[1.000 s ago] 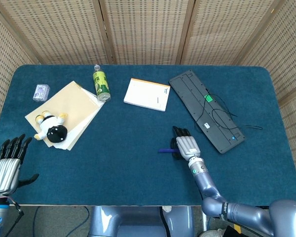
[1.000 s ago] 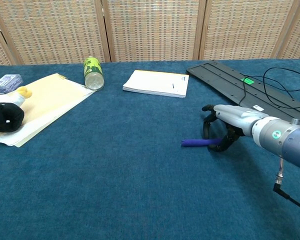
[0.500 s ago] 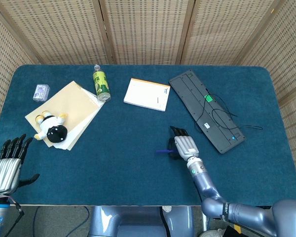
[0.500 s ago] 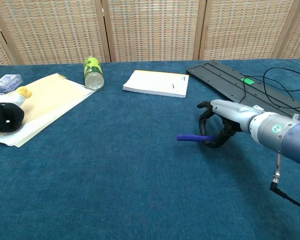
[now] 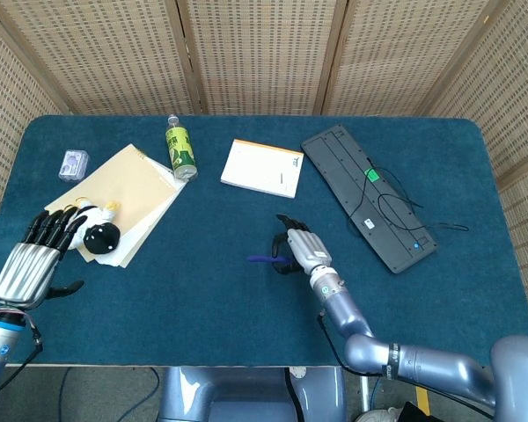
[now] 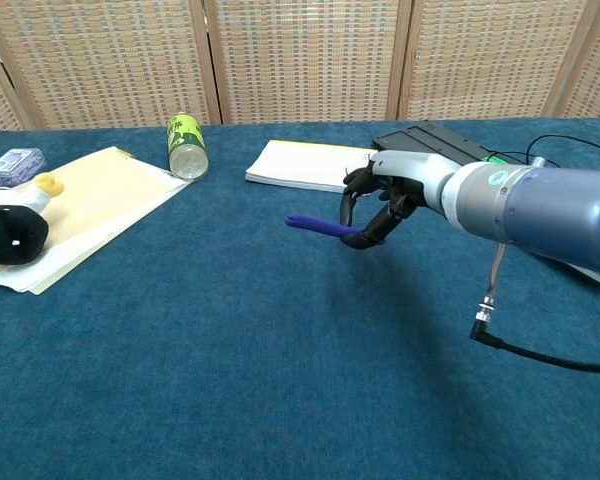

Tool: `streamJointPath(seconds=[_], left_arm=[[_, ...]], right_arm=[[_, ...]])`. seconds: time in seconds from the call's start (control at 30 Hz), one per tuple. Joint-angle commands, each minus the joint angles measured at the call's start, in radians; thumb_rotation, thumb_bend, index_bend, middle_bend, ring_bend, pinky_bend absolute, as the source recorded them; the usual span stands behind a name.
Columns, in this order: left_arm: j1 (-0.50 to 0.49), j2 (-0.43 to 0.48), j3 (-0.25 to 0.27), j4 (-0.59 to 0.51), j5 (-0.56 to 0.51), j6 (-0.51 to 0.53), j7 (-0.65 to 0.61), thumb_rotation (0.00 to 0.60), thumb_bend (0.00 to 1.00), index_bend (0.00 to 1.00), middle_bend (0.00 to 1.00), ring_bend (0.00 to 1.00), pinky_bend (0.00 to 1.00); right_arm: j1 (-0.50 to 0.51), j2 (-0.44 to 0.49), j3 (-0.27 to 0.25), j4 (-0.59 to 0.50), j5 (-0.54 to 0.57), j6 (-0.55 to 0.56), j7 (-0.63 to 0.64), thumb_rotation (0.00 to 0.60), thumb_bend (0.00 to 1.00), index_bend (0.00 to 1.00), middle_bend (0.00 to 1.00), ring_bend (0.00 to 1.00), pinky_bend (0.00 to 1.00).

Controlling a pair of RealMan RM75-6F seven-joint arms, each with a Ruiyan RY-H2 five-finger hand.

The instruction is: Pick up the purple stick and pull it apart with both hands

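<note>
1. Silver and black, the left hand (image 5: 28, 264) hangs near the front edge of the blue table (image 5: 202, 308), its fingers spread apart and holding nothing.
2. Purple stick (image 6: 318, 227) sticks out sideways from the right hand (image 6: 385, 198), which has its dark fingers curled around one end. In the chest view the stick is lifted up off the cloth, pointing toward the left hand's side.
3. Just past the left hand's fingertips lies a black and white toy penguin (image 5: 92, 230) on a stack of tan paper (image 5: 132, 189).
4. Beyond the right hand lies a white notepad (image 5: 262, 167).
5. Off to the right hand's outer side lies a black keyboard (image 5: 361, 189), flipped over, with a thin cable (image 5: 396, 207) looped across it.
6. Far beyond the left hand lie a green bottle (image 5: 180, 149) on its side and a small clear packet (image 5: 73, 163).
</note>
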Motion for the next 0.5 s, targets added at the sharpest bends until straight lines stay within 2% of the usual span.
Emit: streamJointPath(seconds=[0.03,0.17,0.27,0.5], left_arm=[[-0.064,0.02,-0.022,0.027,0.054,-0.049,-0.027,0.6,0.0,0.0,0.0,0.0,0.0],[-0.146,-0.002,-0.048,0.066,0.132,-0.078,-0.057,0.6,0.0,0.02,0.0,0.0,0.0],[-0.19,-0.024,-0.055,0.088,0.162,-0.101,-0.071,0.6,0.0,0.08,0.0,0.0,0.0],[-0.314,-0.102,-0.086,0.133,0.168,-0.208,-0.012,0.6,0.0,0.16,0.0,0.0,0.0]], right_arm=[[0.054,-0.007,0.041,-0.013,0.093,-0.007,0.001,0.6,0.59,0.68,0.1,0.0,0.0],[0.12,-0.025,0.077,0.006,0.193,-0.016,0.001,0.6,0.59,0.68,0.1,0.0,0.0],[0.152,-0.03,0.094,0.012,0.239,-0.017,0.002,0.6,0.59,0.68,0.1,0.0,0.0],[0.225,-0.033,0.129,0.017,0.328,-0.008,0.001,0.6,0.59,0.68,0.11,0.0,0.0]])
